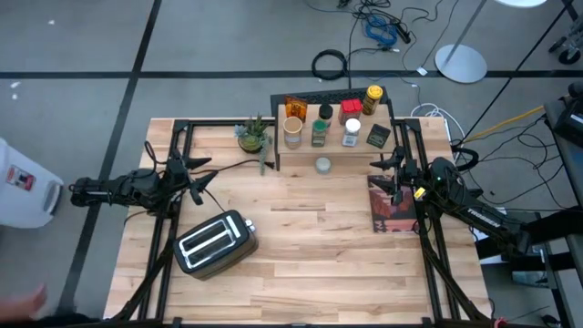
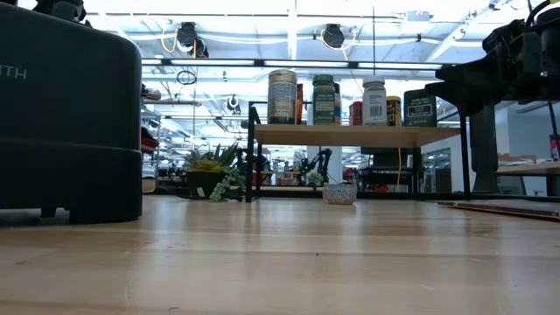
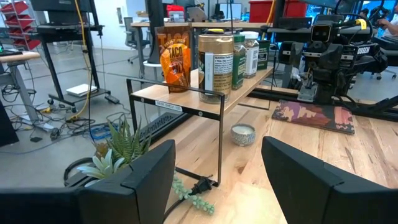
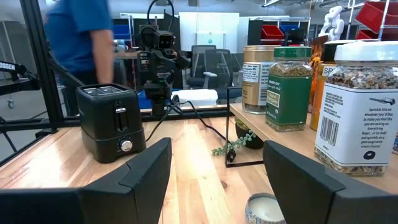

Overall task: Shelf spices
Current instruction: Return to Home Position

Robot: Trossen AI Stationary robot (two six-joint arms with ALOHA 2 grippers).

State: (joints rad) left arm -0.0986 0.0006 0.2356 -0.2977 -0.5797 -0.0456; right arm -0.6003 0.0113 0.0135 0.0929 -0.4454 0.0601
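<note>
Orange taco packet (image 3: pixel 174 59), left wrist view

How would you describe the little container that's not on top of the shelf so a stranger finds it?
At the back of the wood table stands a small shelf with a light wood top on black legs. Down on the tabletop just in front of the shelf sits a squat pale pot. It is alone and low; the taller jars all stand up top.

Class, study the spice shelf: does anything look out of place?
One small round tin sits on the tabletop at the foot of the shelf; the other spices stand on top. Left gripper and right gripper hang open at the sides.
</note>
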